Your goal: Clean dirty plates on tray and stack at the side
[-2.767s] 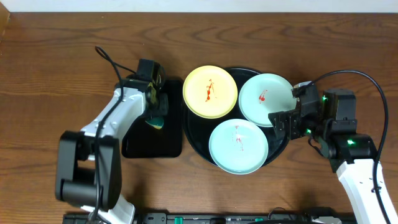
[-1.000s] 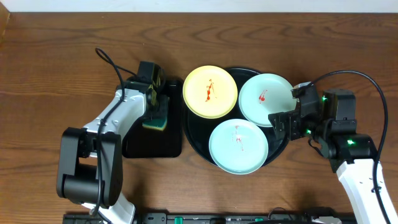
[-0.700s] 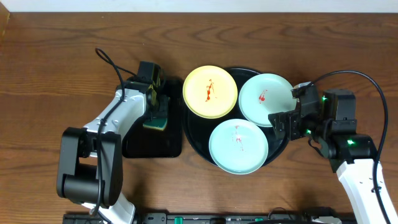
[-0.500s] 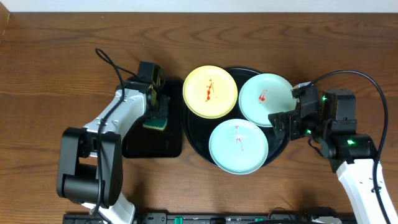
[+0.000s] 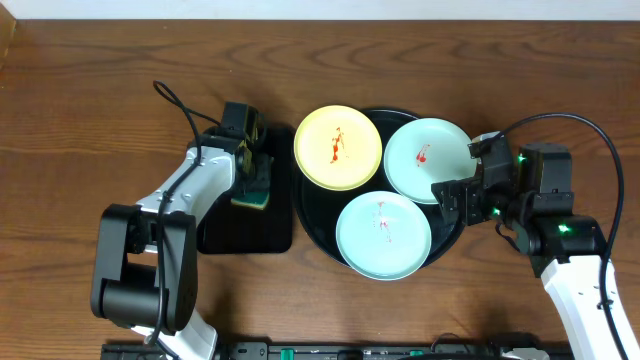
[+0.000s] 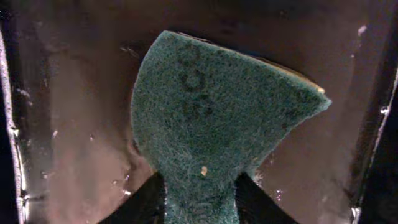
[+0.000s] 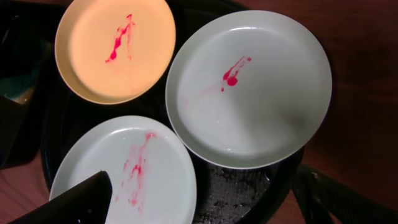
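A pale yellow plate (image 5: 337, 147) and two light blue plates (image 5: 427, 159) (image 5: 384, 235), each with a red smear, lie on the round black tray (image 5: 322, 236). They also show in the right wrist view: the yellow plate (image 7: 115, 50), the far blue plate (image 7: 249, 87), the near blue plate (image 7: 134, 177). My left gripper (image 5: 255, 185) is shut on a green sponge (image 6: 211, 118) over the small rectangular black tray (image 5: 245, 230). My right gripper (image 7: 205, 202) is open and empty at the round tray's right rim (image 7: 280, 193).
The wooden table (image 5: 100, 110) extends around both trays. A black cable (image 5: 175, 95) runs over my left arm.
The left gripper, low over the rectangular tray, has come down slightly with the sponge pinched in it. The right arm and the plates have not moved.
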`<state>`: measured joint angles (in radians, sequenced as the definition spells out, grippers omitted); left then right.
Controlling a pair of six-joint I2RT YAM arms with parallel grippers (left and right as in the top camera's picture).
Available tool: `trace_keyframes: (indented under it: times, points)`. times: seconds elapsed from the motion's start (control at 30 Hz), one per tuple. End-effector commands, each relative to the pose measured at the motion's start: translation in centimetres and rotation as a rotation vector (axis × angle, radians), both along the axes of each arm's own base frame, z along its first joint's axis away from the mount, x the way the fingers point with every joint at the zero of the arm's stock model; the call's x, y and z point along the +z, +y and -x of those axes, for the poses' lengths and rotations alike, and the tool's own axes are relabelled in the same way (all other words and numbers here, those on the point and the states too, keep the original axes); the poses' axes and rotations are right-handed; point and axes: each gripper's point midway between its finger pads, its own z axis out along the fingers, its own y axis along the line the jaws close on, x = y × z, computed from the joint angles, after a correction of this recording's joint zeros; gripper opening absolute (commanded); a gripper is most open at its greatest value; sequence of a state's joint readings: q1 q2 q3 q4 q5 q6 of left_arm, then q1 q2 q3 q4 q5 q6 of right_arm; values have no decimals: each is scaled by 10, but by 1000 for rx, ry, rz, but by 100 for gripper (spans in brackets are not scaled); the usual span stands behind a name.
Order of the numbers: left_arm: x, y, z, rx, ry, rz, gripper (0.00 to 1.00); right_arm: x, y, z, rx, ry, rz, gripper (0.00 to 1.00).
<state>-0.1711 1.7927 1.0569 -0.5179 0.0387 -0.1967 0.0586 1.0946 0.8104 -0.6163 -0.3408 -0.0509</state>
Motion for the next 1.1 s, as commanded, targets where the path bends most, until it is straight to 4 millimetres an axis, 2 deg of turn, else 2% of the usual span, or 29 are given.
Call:
trace_keyframes:
  times: [0.0, 0.1, 0.13, 0.23, 0.4, 0.6, 0.77, 0.87, 0.97, 1.07]
  points:
    - [-19, 4, 13, 6, 59, -15, 27, 7, 3, -2, 2, -11, -14, 92]
    - [-24, 4, 14, 6, 72, -17, 12, 7, 3, -2, 2, -11, -14, 92]
    - [-26, 4, 15, 6, 79, -19, 10, 7, 3, -2, 2, -10, -14, 92]
    - [-28, 4, 17, 6, 87, -20, 9, 7, 3, -2, 2, -10, -14, 92]
    - [-19, 4, 13, 7, 60, -15, 7, 7, 3, -2, 2, -10, -14, 92]
    - [18, 1, 7, 6, -31, 9, 7, 5, 3, 0, 2, 1, -14, 93]
    - [53, -11, 26, -13, -39, 99, 7, 1, 3, 1, 2, 15, -13, 93]
    - [70, -10, 29, 3, -74, 110, 7, -8, 4, 3, -20, 64, -28, 93]
    - [86, -12, 22, 0, -144, 122, 7, -21, 8, 6, -14, 127, -40, 91]
    - [103, -14, 9, -5, -233, 137, 7, -37, 13, 9, 5, 193, -43, 84]
